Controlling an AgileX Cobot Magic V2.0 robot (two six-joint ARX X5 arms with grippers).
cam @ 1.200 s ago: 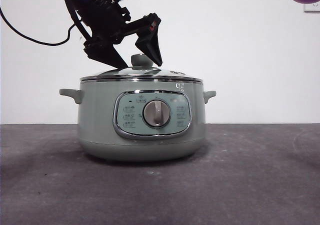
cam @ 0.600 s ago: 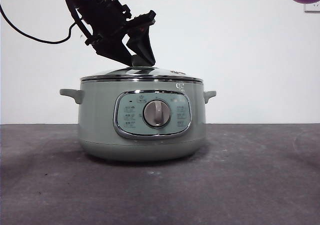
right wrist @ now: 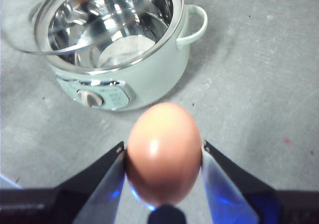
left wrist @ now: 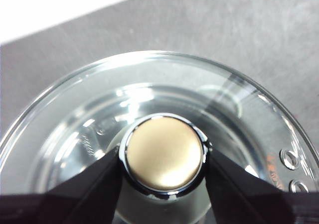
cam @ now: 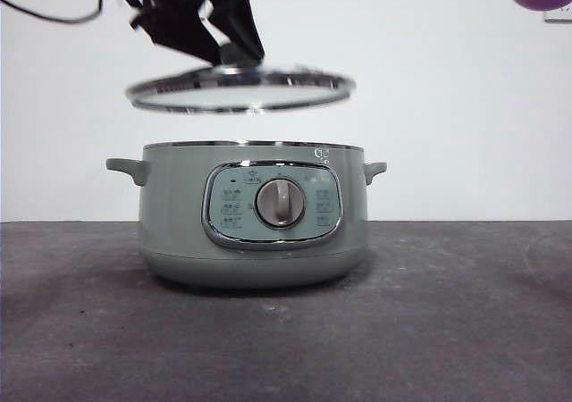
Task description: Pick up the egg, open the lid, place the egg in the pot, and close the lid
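We see the left gripper point(left wrist: 164, 157) clamped on the knob of the lid point(cam: 239, 92), held above the open pot point(cam: 254, 214). The right gripper point(right wrist: 163, 157) holds the egg point(right wrist: 163, 152) high beside it.

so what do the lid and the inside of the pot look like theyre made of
The lid looks like clear glass with a shiny metal rim: the table shows through it in the left wrist view, and the rim glints. Its knob, clamped by the left gripper, has a matte pale top ringed in chrome. The pot appears lined with polished steel, mirror-bright with reflections; its outside looks like smooth sage-green plastic or enamel.
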